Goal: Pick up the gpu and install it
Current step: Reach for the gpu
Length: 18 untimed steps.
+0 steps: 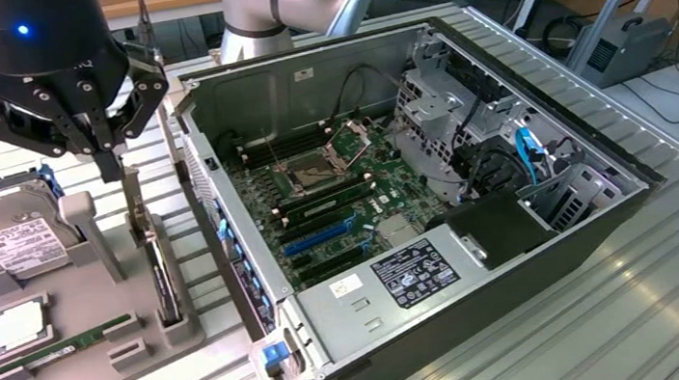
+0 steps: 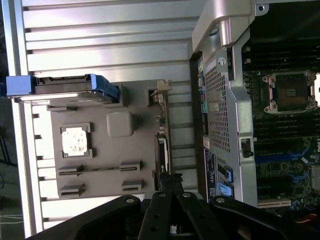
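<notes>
**A:** Where's the gpu?

**B:** The gpu stands on its edge in a slot of the grey tray, along the side of the tray nearest the computer case. Nothing is gripping it.

**A:** And the claw?

**B:** The claw hangs above the tray, its 2 fingers pressed together and holding nothing. From the wrist view its tips line up over one end of the card's top edge, and the exterior view shows them clear of it.

**A:** What else is on the tray?

**B:** A hard drive leaning in its cradle, 1 processor chip lying flat, and 1 RAM stick in a low slot.

**A:** And the case?

**B:** It lies open on the slatted metal counter, just beside the tray, with the motherboard facing up.
</notes>
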Tool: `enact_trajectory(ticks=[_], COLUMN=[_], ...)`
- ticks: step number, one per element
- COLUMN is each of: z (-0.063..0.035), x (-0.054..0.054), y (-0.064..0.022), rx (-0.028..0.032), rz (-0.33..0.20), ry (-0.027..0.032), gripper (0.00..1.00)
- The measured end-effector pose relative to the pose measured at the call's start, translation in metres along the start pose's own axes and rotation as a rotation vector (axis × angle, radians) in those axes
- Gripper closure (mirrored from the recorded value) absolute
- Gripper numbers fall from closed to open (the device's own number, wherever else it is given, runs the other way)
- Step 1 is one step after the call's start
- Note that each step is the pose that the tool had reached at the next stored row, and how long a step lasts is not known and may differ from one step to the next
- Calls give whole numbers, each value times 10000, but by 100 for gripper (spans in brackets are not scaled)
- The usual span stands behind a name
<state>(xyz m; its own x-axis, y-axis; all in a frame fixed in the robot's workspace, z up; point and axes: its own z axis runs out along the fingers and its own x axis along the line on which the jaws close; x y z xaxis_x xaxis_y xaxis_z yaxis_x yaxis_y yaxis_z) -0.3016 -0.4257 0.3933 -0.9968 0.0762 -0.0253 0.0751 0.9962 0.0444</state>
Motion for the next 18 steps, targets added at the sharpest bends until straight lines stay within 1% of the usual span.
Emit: enact_trajectory(ticks=[18], z=[-7], x=[-13], y=[-163], rx=[0], rz=[0], ry=[0], gripper=[89])
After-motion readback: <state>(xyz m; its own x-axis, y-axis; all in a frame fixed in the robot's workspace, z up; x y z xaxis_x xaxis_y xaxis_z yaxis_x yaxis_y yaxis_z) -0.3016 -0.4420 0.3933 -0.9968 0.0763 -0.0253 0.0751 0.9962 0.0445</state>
